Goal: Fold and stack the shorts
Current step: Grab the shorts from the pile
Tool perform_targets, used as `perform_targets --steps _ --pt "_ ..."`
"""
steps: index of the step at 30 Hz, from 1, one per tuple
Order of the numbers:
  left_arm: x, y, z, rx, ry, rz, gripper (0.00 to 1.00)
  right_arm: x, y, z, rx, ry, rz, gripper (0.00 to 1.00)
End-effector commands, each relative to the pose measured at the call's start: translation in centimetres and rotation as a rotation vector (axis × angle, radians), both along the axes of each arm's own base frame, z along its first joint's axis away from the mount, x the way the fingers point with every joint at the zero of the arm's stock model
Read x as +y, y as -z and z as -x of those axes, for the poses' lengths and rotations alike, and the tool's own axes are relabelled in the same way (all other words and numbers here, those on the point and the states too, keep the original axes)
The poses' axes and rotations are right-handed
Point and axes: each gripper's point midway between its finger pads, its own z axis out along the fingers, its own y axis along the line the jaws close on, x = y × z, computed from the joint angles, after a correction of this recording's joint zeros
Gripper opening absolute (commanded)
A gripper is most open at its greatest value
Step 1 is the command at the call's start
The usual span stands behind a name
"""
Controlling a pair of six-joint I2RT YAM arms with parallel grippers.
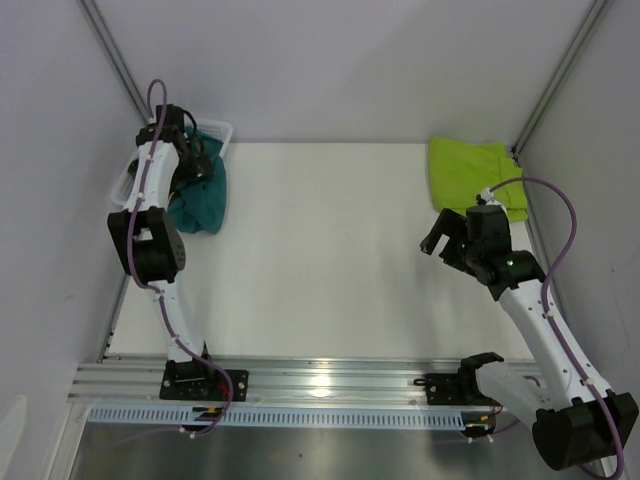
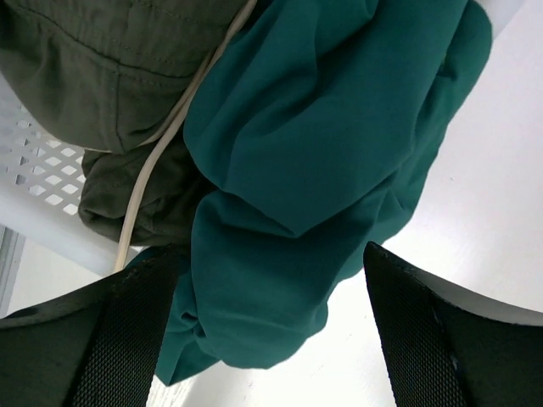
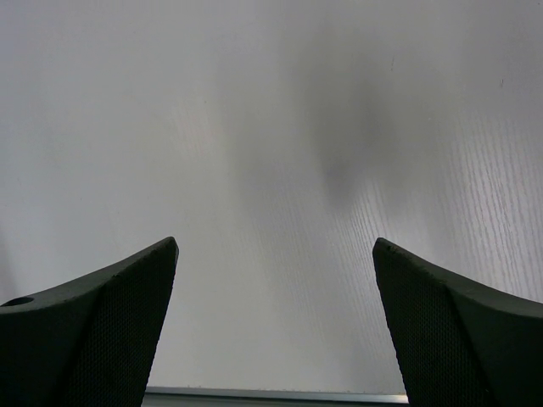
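With fingers spread wide, the left gripper (image 2: 270,253) straddles the teal shorts (image 2: 327,144) draped over the white basket (image 2: 38,174) rim beside the dark olive shorts (image 2: 102,68), while the right gripper (image 3: 276,244), equally wide and empty, hangs above the table (image 1: 330,250) near the lime-green shorts (image 1: 468,170) at its far right corner

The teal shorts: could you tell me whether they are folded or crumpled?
Crumpled: the teal shorts spill in loose bunches over the white basket rim.
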Motion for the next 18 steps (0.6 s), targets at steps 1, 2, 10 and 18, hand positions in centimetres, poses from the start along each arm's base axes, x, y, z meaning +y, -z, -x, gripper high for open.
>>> perform_targets --steps 1,2,10,18 --pt "0.9 -1.5 -1.5 -0.058 0.021 -0.042 0.9 0.1 -0.2 -0.1 -0.013 0.01 -0.027 1.0" --pt "0.8 -1.2 -1.8 -0.057 0.027 -0.041 0.89 0.1 -0.2 -0.1 -0.011 0.012 -0.029 1.0" --pt "0.7 0.5 -3.6 -0.055 0.031 -0.023 0.38 0.0 0.4 0.5 0.005 0.025 -0.037 1.0" --pt "-0.1 -3.6 -5.4 -0.196 0.053 0.023 0.0 0.2 0.7 0.4 0.009 0.025 -0.048 1.0"
